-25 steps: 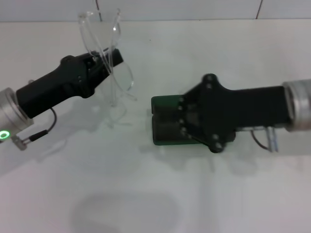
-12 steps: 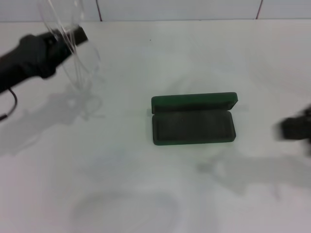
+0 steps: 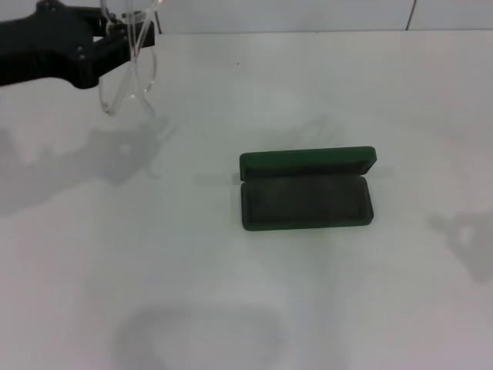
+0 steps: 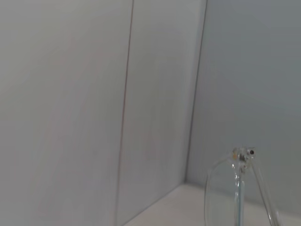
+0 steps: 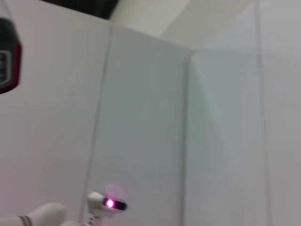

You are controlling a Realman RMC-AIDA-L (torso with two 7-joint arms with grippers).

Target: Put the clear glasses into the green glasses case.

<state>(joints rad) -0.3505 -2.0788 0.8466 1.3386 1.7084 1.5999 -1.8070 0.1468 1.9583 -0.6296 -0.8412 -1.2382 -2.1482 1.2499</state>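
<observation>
Head view: left tool (image 3: 127, 35) at far left corner of the white surface (image 3: 231, 293), pinching the clear glasses (image 3: 131, 73), which hang lifted above the surface. The green glasses case (image 3: 306, 189) lies open near the middle, lid back, well apart from the glasses. Right arm out of sight.

Left wrist view: one lens and hinge of the glasses against pale wall panels (image 4: 94, 94).

Right wrist view: wall panels, a dark object with red trim and a white device with a pink light; right tool unseen.

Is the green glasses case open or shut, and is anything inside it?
Open and empty: the green glasses case lies with its lid folded back, dark lining bare.
</observation>
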